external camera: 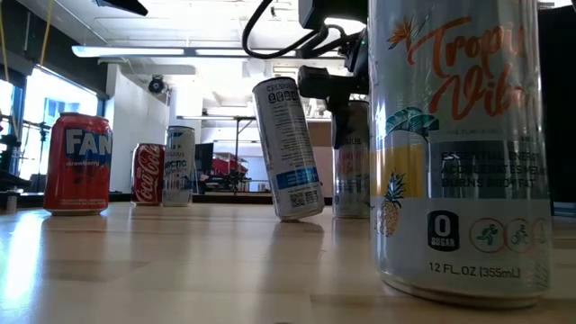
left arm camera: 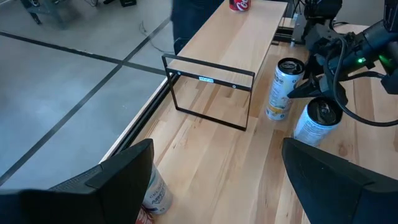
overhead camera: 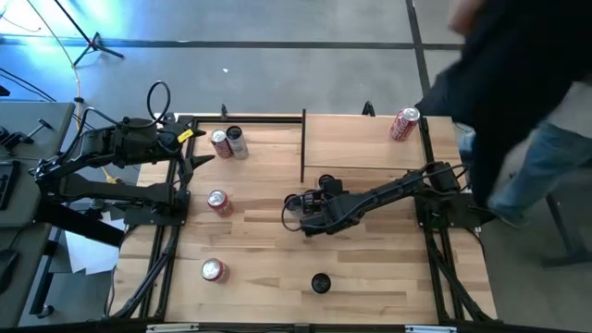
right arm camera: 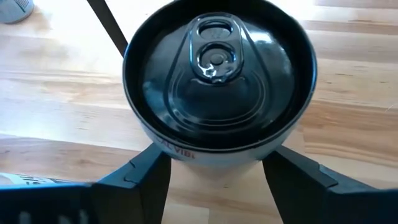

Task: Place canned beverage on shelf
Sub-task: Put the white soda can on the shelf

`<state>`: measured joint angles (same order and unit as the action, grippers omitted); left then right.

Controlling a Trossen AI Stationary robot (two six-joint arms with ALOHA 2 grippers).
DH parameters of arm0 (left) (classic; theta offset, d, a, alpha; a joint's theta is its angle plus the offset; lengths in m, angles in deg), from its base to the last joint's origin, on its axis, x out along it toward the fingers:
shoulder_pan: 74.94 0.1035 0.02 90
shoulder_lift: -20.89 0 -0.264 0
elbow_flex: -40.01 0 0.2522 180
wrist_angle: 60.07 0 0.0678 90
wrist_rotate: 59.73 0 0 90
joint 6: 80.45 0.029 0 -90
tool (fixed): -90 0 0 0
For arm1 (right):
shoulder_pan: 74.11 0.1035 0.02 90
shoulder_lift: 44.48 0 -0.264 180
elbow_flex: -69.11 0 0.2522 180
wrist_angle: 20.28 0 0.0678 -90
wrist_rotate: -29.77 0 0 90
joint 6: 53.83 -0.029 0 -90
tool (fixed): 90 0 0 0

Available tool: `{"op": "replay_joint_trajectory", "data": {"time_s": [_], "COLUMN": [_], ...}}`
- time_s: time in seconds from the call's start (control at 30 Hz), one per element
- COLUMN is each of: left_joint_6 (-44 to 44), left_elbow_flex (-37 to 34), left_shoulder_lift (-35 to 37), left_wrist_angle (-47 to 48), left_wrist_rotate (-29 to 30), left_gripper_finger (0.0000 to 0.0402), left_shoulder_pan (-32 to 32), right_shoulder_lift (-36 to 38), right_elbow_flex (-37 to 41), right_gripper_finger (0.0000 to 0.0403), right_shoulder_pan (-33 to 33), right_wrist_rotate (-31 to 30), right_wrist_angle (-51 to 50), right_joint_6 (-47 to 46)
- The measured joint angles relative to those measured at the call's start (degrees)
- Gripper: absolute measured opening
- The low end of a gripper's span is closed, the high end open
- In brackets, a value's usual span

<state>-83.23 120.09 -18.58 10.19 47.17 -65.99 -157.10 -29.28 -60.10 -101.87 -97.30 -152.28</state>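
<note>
**A:** Where is the right gripper (overhead camera: 301, 215) in relation to the shelf (overhead camera: 361, 148)?

**B:** It is off the shelf, directly in front of it, close to the end with the black upright bar. The arm comes in across the tabletop (overhead camera: 268, 250) in front of the shelf.

**A:** What are its fingers (right arm camera: 144, 180) doing?

**B:** They pinch a can (right arm camera: 214, 81), one finger on each side of its white body, just below the black top. The low view shows that can roughly upright, with its lower edge at the wood.

**A:** So the can isn't on the shelf?

**B:** No, it is on the tabletop in front of the shelf's bar end, clearly off the board. A second can (left arm camera: 283, 87) is tilted, just beside the gripper.

**A:** Is anything on the shelf itself?

**B:** One red can (overhead camera: 404, 123), at the far corner, at the end away from the bar.

**A:** And the left gripper (overhead camera: 192, 155)?

**B:** It waits well apart from the shelf, beyond the bar end at the table's left edge. Its fingers (left arm camera: 118, 180) are spread with nothing between them. A pair of cans (overhead camera: 228, 142) stands between it and the shelf.

**A:** Is there anyone nearby?

**B:** A person (overhead camera: 518, 92) in dark clothes is beyond the shelf's red-can end, beside the table.
</note>
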Motion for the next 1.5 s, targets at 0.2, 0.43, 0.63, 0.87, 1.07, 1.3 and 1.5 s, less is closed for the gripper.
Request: {"op": "replay_joint_trajectory", "data": {"time_s": [0.2,0.43,0.63,0.87,1.07,1.3,1.5], "left_joint_6": [0.0,0.0,0.0,0.0,0.0,0.0,0.0], "left_elbow_flex": [0.0,0.0,0.0,0.0,0.0,0.0,0.0], "left_shoulder_lift": [0.0,0.0,0.0,0.0,0.0,0.0,0.0], "left_wrist_angle": [0.0,0.0,0.0,0.0,0.0,0.0,0.0], "left_wrist_rotate": [0.0,0.0,0.0,0.0,0.0,0.0,0.0], "left_gripper_finger": [0.0335,0.0335,0.0335,0.0335,0.0335,0.0335,0.0335], "left_shoulder_pan": [0.0,0.0,0.0,0.0,0.0,0.0,0.0], "right_shoulder_lift": [0.2,0.6,1.0,2.6,3.1,3.2,3.2], "right_elbow_flex": [-0.1,-0.2,-0.5,-0.5,-0.5,-0.5,-0.4], "right_gripper_finger": [0.0216,0.021,0.0166,0.0096,0.0087,0.0117,0.015], "right_shoulder_pan": [1.6,4.5,7.1,9.1,9.3,9.7,11.2], "right_wrist_rotate": [1.5,3.6,4.7,4.6,4.6,3.0,-0.9], "right_wrist_angle": [-3.7,-10.1,-11.9,-14.4,-14.0,-13.2,-12.0], "right_joint_6": [-1.0,-4.9,-7.2,-10.1,-8.7,-7.1,-9.1]}}
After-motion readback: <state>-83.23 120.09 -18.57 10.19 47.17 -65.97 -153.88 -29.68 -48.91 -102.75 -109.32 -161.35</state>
